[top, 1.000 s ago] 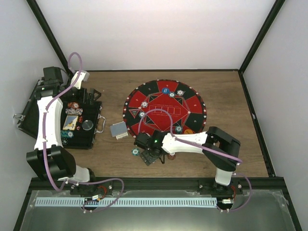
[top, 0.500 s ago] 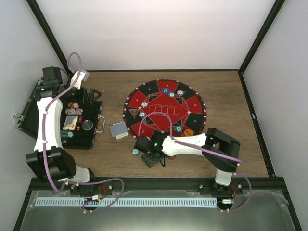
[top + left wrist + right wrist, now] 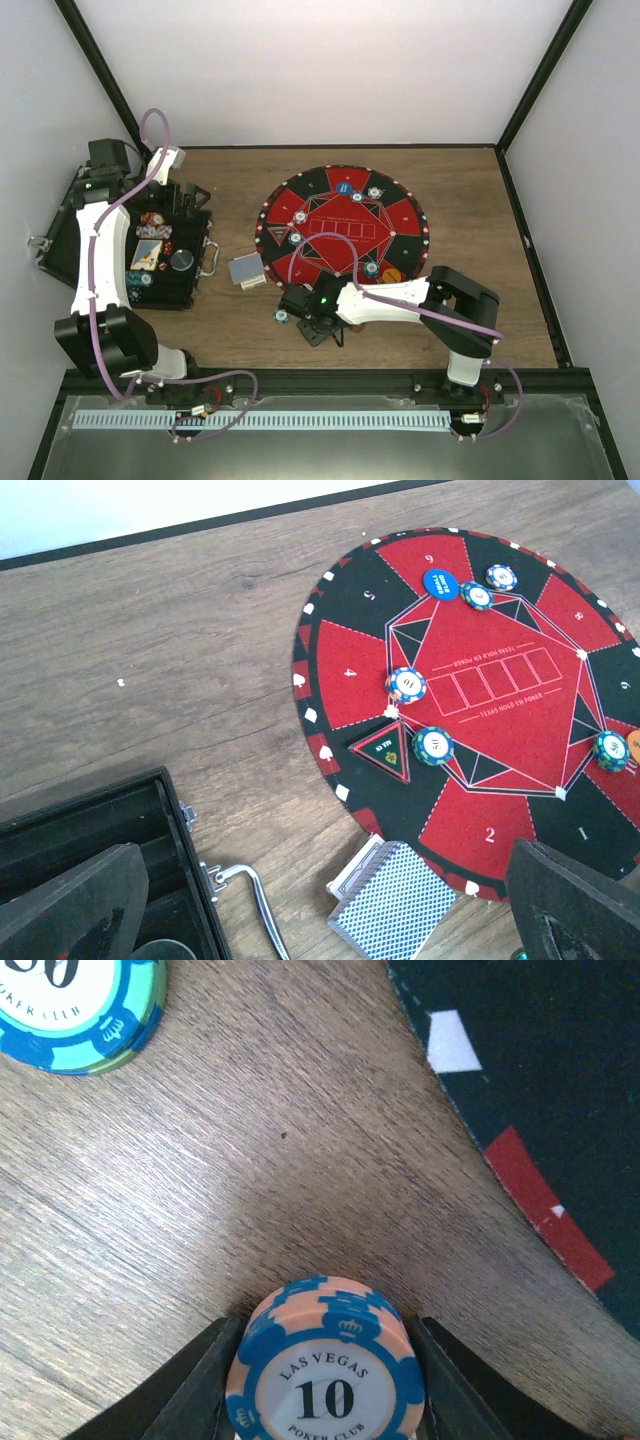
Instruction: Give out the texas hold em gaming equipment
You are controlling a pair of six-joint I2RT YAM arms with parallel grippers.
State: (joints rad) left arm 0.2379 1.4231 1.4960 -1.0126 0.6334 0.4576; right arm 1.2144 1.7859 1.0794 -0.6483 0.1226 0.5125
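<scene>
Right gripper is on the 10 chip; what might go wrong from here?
The right gripper pinches the 10 chip by its round rim, flat on the table; it may slip or tip on lifting. The blue chip lies close by; a sideways move might knock it. The mat edge is near; a low carry might snag it.

The counter [image 3: 250, 1160] is matt, streaky wood grain. The mat [image 3: 470, 755] on it looks smooth, matt and printed. Just off the mat's edge, the poker chip [image 3: 325, 1370] is satiny plastic with a paper-like printed label. Left of the mat, the case [image 3: 70, 830] is matt black, its handle [image 3: 255, 900] bright metal.
</scene>
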